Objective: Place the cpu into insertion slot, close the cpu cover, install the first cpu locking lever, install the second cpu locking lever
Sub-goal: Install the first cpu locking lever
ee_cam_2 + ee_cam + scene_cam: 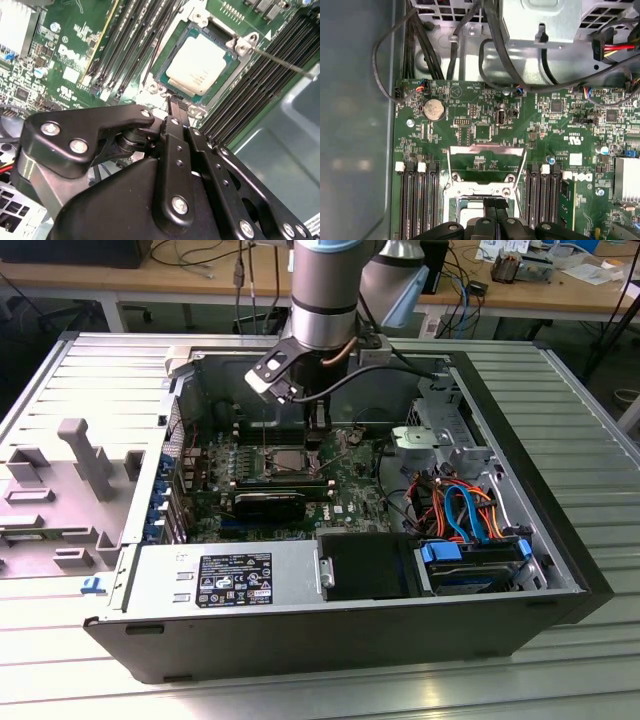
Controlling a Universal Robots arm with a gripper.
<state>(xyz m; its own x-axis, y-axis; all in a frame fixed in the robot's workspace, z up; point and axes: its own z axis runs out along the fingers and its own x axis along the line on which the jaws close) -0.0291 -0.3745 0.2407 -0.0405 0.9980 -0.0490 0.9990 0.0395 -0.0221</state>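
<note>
Hovered with closed, empty hand over cpu seated in slot, with cover raised and levers not yet latched.

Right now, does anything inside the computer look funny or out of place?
Nothing looks broken. The thin silvery metal cover frame stands flipped open, off the small silver-grey square chip, which lies flat in its dark-framed socket. A thin metal lever rod sticks out unlatched.

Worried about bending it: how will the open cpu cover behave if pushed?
The cpu cover looks like a thin metal frame with a large window, so probably light and slightly springy. It appears hinged beside the cpu, so a push likely swings it rather than slides it.
</note>
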